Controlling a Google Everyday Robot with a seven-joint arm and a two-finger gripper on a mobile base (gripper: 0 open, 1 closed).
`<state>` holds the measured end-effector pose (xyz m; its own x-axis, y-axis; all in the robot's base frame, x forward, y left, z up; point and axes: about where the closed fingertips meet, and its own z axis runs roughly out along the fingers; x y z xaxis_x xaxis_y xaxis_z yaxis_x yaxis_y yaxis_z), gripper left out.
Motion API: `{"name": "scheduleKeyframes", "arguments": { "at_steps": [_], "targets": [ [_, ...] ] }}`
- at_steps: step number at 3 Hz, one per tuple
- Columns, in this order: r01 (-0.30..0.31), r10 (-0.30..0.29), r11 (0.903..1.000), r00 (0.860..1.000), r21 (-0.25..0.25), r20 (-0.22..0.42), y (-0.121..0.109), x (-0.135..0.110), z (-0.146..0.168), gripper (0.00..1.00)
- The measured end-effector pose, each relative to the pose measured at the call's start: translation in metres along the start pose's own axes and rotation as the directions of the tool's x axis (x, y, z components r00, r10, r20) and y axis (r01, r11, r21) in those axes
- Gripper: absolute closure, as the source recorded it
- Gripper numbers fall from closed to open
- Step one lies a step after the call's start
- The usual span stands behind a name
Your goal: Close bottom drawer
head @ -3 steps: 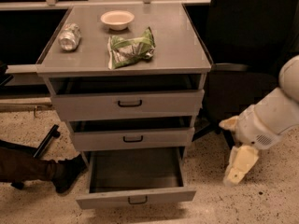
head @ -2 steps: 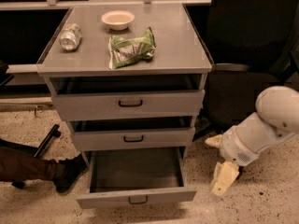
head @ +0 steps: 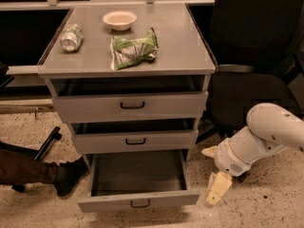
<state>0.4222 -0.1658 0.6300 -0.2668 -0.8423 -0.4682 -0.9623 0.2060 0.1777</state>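
Observation:
The bottom drawer of the grey metal cabinet is pulled far out, and its inside looks empty. Its short front panel has a small dark loop handle at the centre. The middle drawer and top drawer above it stand slightly out. My gripper, cream-coloured on a white arm, hangs low near the floor just right of the bottom drawer's front corner, not touching it.
On the cabinet top lie a white bowl, a green snack bag and a tipped can. A dark office chair stands right of the cabinet. A person's leg and shoe lie at the left on the speckled floor.
My arm and gripper have moved left and down, closer to the bottom drawer's right front corner. The drawers have not moved.

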Motion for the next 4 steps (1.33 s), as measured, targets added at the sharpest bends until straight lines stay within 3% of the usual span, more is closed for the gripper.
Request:
{"name": "scheduleKeyframes", "arguments": {
  "at_steps": [1,2,3,4],
  "targets": [
    [-0.004,0.005,0.9991,1.0,-0.041,0.029,0.002,0.008,0.027,0.0],
    [-0.044,0.054,0.9928,0.995,-0.111,0.085,0.013,0.036,0.095,0.0],
    [-0.07,0.099,0.983,0.981,-0.17,0.165,0.024,0.062,0.164,0.0],
    [-0.039,0.11,0.9631,0.96,-0.266,0.259,0.031,0.066,0.215,0.0]
  ]
}}
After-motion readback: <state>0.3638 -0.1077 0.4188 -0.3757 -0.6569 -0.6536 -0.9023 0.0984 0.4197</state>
